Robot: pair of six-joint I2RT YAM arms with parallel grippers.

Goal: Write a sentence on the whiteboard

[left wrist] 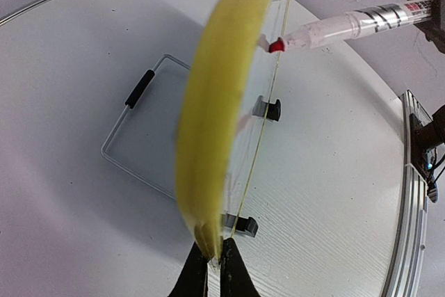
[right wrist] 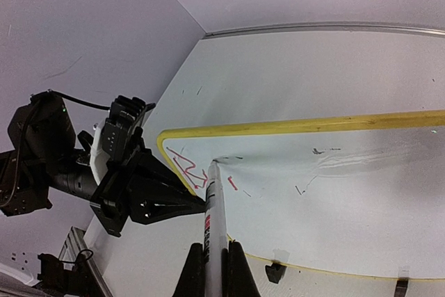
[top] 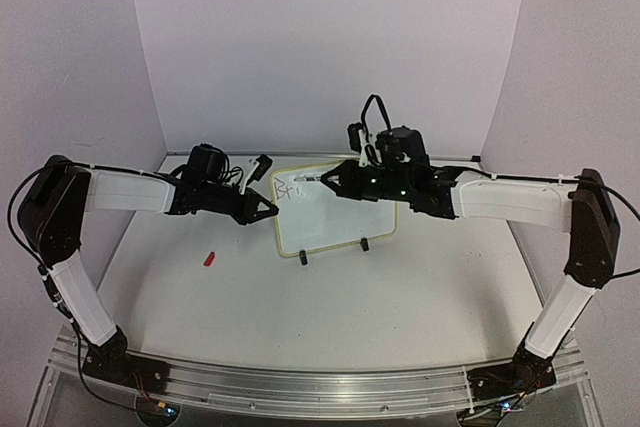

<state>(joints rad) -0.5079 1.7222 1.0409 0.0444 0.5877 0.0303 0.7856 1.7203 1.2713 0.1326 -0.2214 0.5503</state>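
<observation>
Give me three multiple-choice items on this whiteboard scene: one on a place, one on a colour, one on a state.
1. Where does the small red piece lie?
A. On the table, on the left arm's side of the whiteboard
B. On top of the whiteboard
C. Between the right arm's fingers

2. What colour is the whiteboard's rim?
A. Blue
B. Yellow
C. Black

3. How is the left gripper?
A. Open above the table
B. Shut on nothing
C. Shut on the whiteboard's edge

Answers:
1 A: the top view shows it on the bare table beside the board.
2 B: both wrist views show a yellow border.
3 C: the left wrist view shows it pinching the rim.
</observation>
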